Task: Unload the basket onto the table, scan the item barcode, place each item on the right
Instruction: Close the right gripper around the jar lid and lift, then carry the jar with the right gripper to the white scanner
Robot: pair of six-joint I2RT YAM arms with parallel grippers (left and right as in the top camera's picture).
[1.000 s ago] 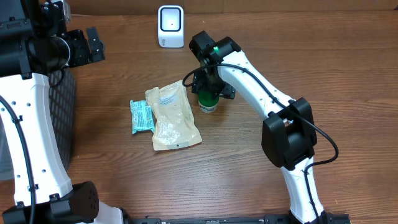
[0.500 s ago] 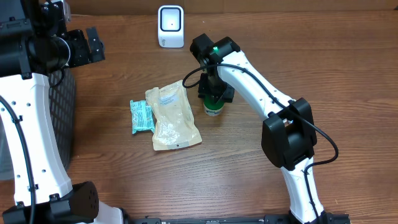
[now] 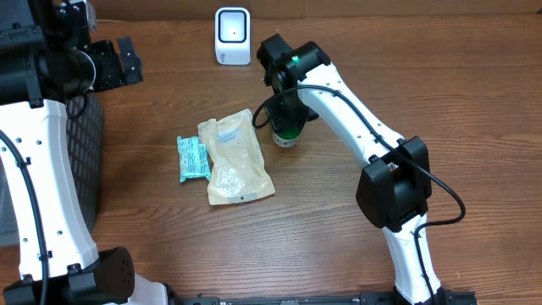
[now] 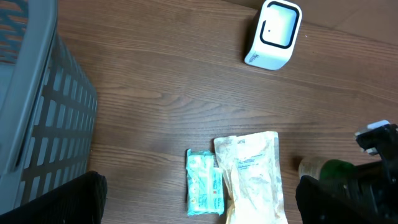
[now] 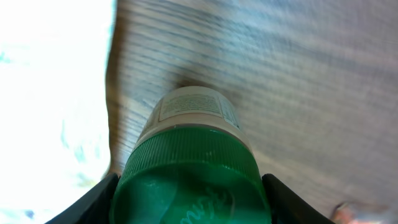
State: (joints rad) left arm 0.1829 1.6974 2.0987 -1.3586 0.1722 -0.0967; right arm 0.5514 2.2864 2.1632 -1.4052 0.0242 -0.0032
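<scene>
Well, my left pincer [image 3: 129, 59] gapes wide, holding nothing. Right of the beige plastic pouch [image 3: 237, 161] and nearer than the white boxy scanner [image 3: 232, 36], my right pincer [image 5: 193, 199] clamps the green-capped white bottle [image 3: 286, 135]. Step 1, grasping, looks done; the scan is not.

Brown table [image 3: 457, 93], darker wood grain streaking across it. The bottle [image 3: 286, 134] shows a bright green cap [image 5: 189, 171] with faint embossed script, and below it a white label [image 5: 193, 107] with fine dark print. Far centre, the scanner [image 3: 232, 36] is white, with a black rounded frame on its face. Just left of the bottle, the pouch [image 3: 235, 159] is pale beige with a white patch at its far end. Further left, the packet [image 3: 193, 158] is teal, mottled with white. At the left edge, the basket [image 4: 43, 124] is grey, an open lattice. The left arm [image 3: 42, 186] is white with black joints. So is the right arm [image 3: 347, 106], a green light [image 3: 295, 61] glowing on it.
</scene>
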